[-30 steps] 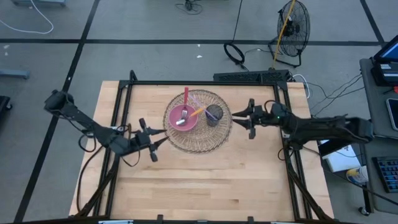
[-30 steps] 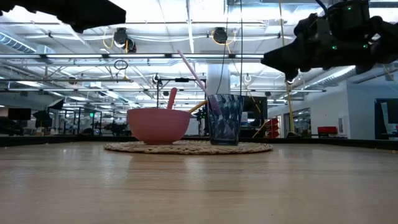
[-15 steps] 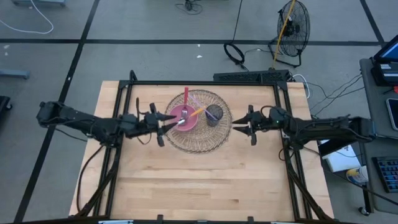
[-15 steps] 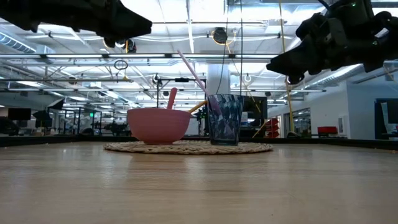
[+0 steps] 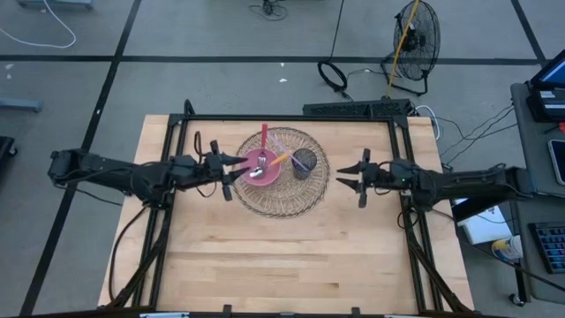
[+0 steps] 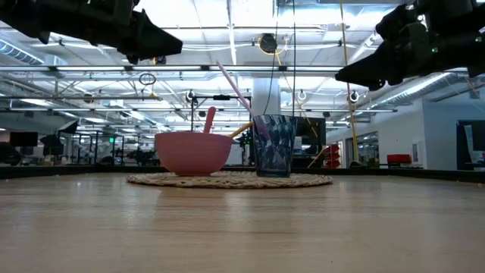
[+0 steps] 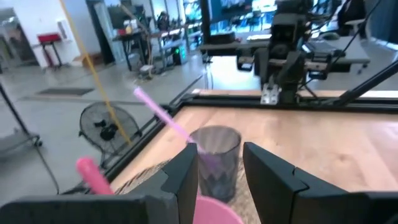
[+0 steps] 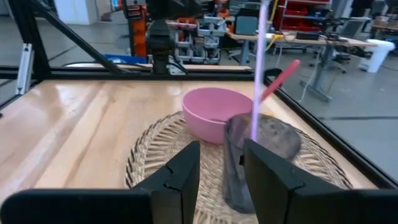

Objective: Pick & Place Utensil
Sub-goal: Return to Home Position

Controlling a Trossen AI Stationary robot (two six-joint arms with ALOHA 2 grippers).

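A pink bowl (image 5: 258,166) and a dark tumbler (image 5: 304,162) stand on a round woven mat (image 5: 281,196) at the table's middle. The bowl holds a pink-handled fork and an orange-handled spoon (image 5: 281,159). A pink straw (image 6: 235,87) leans in the tumbler (image 6: 273,145). My left gripper (image 5: 233,168) hovers level and open just left of the bowl, above the mat's edge. My right gripper (image 5: 346,175) hovers level and open to the right of the mat. Each wrist view shows empty fingers (image 7: 186,171) (image 8: 183,174).
A black metal frame (image 5: 282,117) runs around the table's far and side edges. Bare wood (image 5: 282,256) lies between the mat and the near edge. Off the table beyond the far edge, a floor fan (image 5: 415,35) and cables lie.
My left gripper has swung from the mat's near-left side toward the far edge and up to the bowl's left rim. My right gripper has drawn a little toward the near edge and back toward the right, away from the tumbler. Bowl, tumbler and utensils have stayed put.
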